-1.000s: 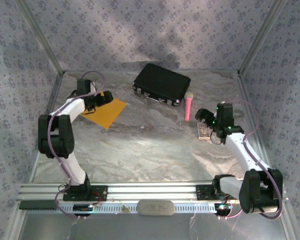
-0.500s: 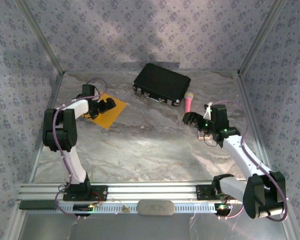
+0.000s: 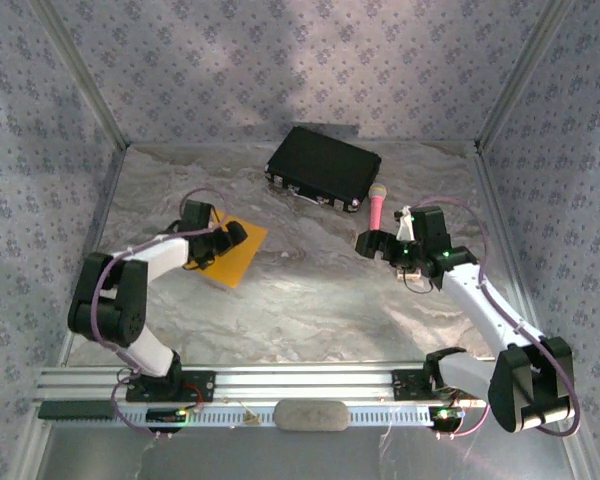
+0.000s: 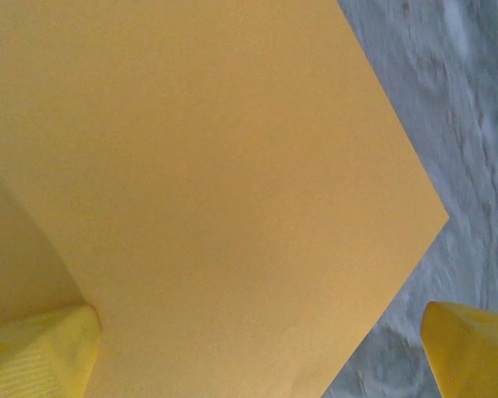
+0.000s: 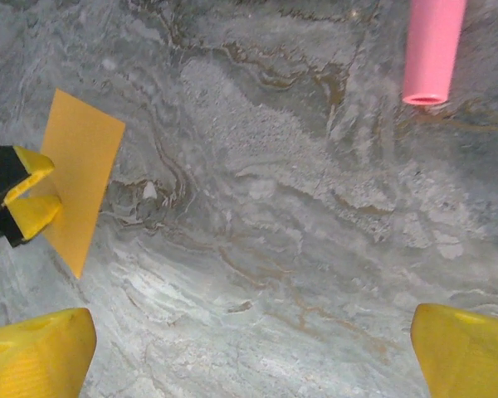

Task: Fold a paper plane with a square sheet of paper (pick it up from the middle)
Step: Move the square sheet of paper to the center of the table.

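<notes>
The square sheet of paper lies flat on the bench at the left centre of the top view. It is turned like a diamond, with one corner pointing right toward the middle of the bench and another pointing down toward the arm bases. Being square and unfolded, it has no clear long axis. In the right wrist view it is foreshortened into a narrow slanted strip at the left edge of the frame. In the left wrist view the sheet takes up most of the frame, with one corner jutting to the right over the grey marbled surface. A darker band crosses its lower left part, and I cannot tell whether that is a shadow or a raised edge. The left tool sits over the upper left part of the sheet with its jaws spread wide. One yellow fingertip is over the paper at the lower left of its own view, and the other is past the paper's edge, over bare bench at the lower right. Whether either fingertip touches the sheet cannot be told, and nothing is gripped. The right tool is at the right centre of the top view, well apart from the paper. Its jaws are also wide, it holds nothing, and it points left across the bench. The pink microphone lies just above it in the frame, and the black case sits further back.
</notes>
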Robot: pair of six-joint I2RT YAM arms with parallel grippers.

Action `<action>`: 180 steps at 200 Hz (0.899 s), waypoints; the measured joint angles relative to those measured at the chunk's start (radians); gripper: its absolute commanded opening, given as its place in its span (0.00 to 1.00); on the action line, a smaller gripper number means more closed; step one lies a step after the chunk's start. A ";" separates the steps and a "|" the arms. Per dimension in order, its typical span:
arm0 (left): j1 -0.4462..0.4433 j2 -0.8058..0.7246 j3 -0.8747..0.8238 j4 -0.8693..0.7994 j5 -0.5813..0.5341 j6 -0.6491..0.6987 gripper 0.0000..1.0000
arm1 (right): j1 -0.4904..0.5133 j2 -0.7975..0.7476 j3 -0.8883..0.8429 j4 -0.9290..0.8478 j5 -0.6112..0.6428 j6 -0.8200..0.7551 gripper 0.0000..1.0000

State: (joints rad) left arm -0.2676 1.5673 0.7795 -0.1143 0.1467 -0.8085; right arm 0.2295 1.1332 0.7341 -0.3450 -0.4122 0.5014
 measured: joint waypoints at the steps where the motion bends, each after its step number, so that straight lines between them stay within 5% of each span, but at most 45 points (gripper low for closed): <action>1: -0.005 -0.003 -0.003 0.000 -0.003 -0.005 0.99 | 0.000 0.000 0.000 0.000 0.000 0.000 0.99; 41: -0.219 -0.138 -0.124 0.006 -0.108 -0.177 1.00 | 0.000 -0.005 -0.020 0.037 -0.043 0.033 0.99; 67: -0.272 -0.179 -0.117 -0.026 -0.131 -0.137 1.00 | 0.007 -0.023 -0.063 0.087 -0.089 0.063 0.97; 121: -0.201 -0.074 0.168 -0.205 -0.056 0.267 1.00 | 0.141 -0.025 -0.077 0.179 -0.107 0.095 0.95; 180: -0.072 0.088 0.253 -0.346 0.092 0.451 1.00 | 0.224 -0.036 -0.110 0.242 -0.055 0.136 0.99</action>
State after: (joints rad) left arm -0.3401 1.6554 1.0325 -0.4606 0.2382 -0.3580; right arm 0.4530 1.0969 0.6239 -0.1028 -0.4675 0.6373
